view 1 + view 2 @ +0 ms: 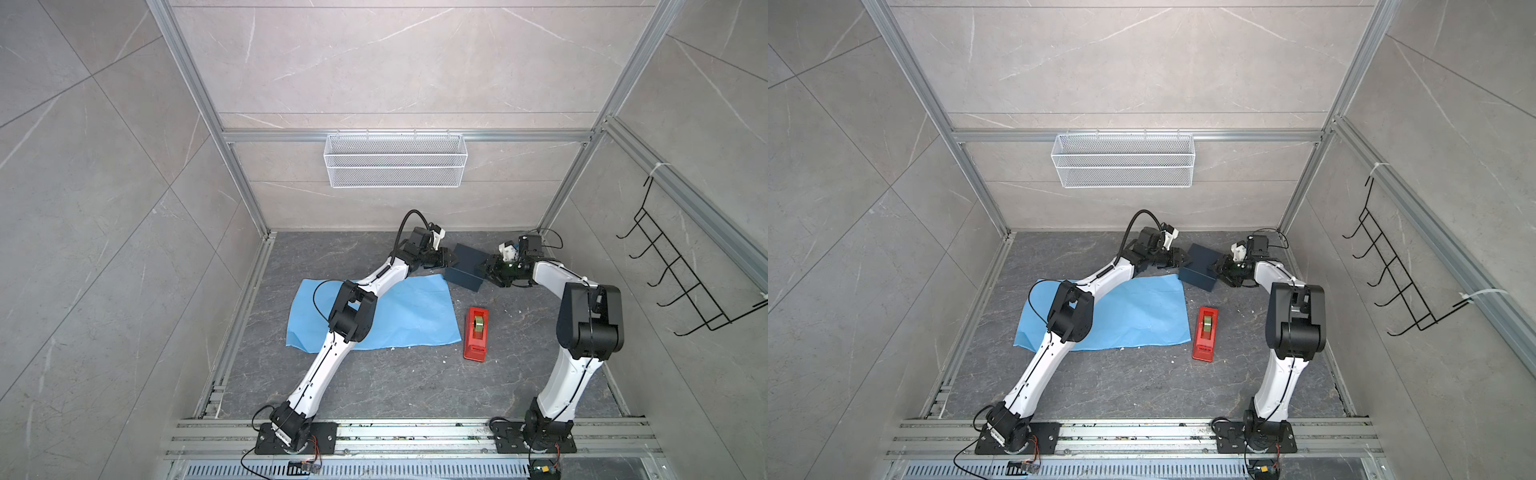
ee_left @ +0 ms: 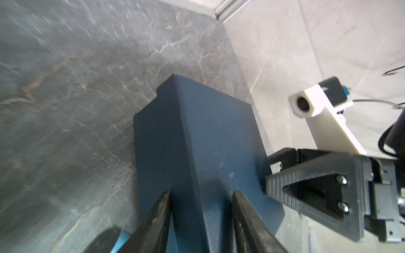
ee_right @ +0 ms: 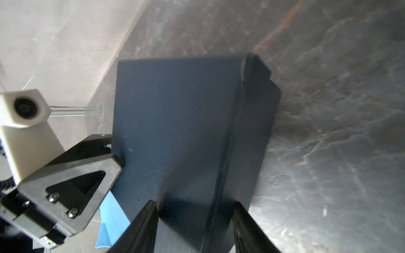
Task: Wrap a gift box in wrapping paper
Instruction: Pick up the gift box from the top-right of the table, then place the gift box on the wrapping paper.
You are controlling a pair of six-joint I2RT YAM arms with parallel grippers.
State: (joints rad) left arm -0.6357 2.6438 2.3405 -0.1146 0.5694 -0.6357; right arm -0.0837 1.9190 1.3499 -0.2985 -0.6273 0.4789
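Gift box (image 1: 465, 266) lies at the far side of the table (image 1: 395, 382), just beyond the far right corner of the wrapping paper (image 1: 415, 311) and not on it. In both top views the left gripper (image 1: 451, 259) and right gripper (image 1: 484, 270) meet it from opposite ends. A red tape dispenser (image 1: 476, 332) stands nearer, beside the sheet.

From the left wrist, the two dark fingers (image 2: 162, 210) straddle one end of the box and press its faces, grasping it.

From the right wrist, that arm's fingers (image 3: 149, 214) clasp the opposite end in the same way. A sliver of blue paper shows below. The blur makes it hard to tell whether the box rests on the table or is slightly raised.

The risk, as I judge it, is uneven travel. If one arm leads, the box may twist out of a shallow end grip, or its low edge may catch the paper's corner and crumple the sheet.
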